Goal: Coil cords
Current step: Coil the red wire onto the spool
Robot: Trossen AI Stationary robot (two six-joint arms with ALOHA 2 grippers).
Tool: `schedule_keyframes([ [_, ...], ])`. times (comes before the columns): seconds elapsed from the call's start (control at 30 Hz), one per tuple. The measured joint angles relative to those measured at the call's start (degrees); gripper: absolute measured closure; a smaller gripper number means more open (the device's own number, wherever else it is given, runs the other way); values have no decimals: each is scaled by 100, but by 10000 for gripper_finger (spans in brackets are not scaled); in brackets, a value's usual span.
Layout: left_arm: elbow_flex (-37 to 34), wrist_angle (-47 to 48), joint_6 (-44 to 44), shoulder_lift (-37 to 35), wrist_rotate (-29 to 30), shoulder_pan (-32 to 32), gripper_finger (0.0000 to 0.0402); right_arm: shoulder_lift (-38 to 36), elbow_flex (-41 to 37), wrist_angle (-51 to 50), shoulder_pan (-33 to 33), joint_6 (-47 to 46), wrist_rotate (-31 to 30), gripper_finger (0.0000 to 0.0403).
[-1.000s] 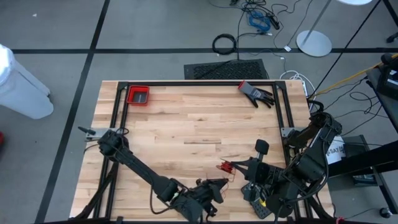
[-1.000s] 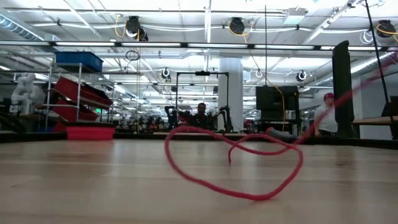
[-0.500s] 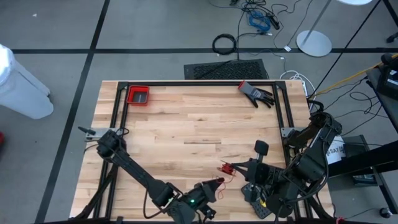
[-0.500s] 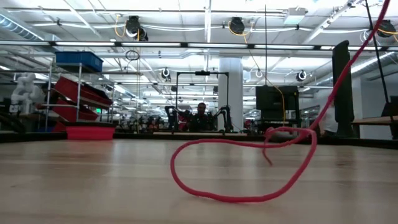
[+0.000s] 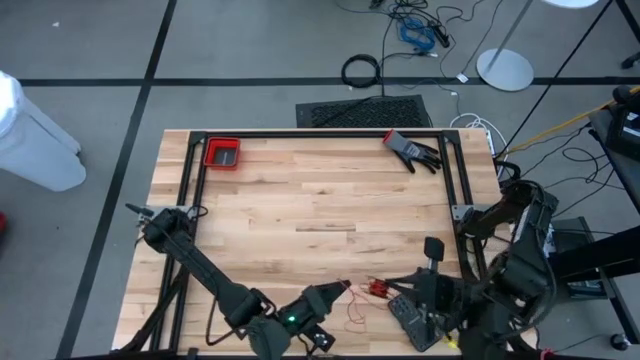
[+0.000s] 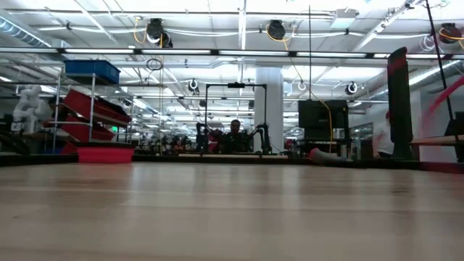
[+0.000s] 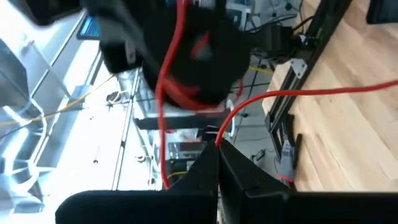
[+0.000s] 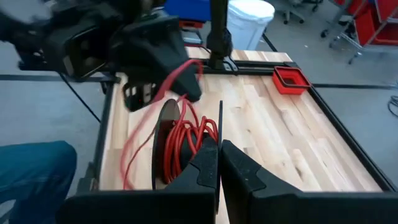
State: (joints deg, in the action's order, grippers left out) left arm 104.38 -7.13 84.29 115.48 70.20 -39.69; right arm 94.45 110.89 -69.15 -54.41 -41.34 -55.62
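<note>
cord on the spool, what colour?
Red. The cord wound on the black spool shows best in the right wrist view.

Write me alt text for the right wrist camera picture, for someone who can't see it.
A thin red cord is wound in loops on a flat black spool, pinched by the shut right gripper. The left gripper hangs just beyond, with a strand of cord running up to it. Behind lie the wooden table and a small red tray.
</note>
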Motion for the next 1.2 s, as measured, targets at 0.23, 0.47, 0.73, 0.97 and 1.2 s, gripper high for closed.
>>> schedule_keyframes([
  [0.23, 0, -38, -26, -115, 60, -54, 401, 0, 0, 97, -237, -4, -35, 403],
  [0.47, 0, -716, 618, -126, -549, -77, 401, 0, 0, 30, -159, -22, -109, 403],
  [0.73, 0, -1895, 1566, -126, -830, -111, 401, 2, 0, -232, 13, -292, 150, 403],
  [0.97, 0, -2237, 1786, -133, -1463, -111, 401, 2, 0, -265, 118, -283, 157, 403],
  [1.2, 2, -1857, 1375, -133, -756, -97, 401, 2, 0, -202, 154, -151, 137, 403],
])
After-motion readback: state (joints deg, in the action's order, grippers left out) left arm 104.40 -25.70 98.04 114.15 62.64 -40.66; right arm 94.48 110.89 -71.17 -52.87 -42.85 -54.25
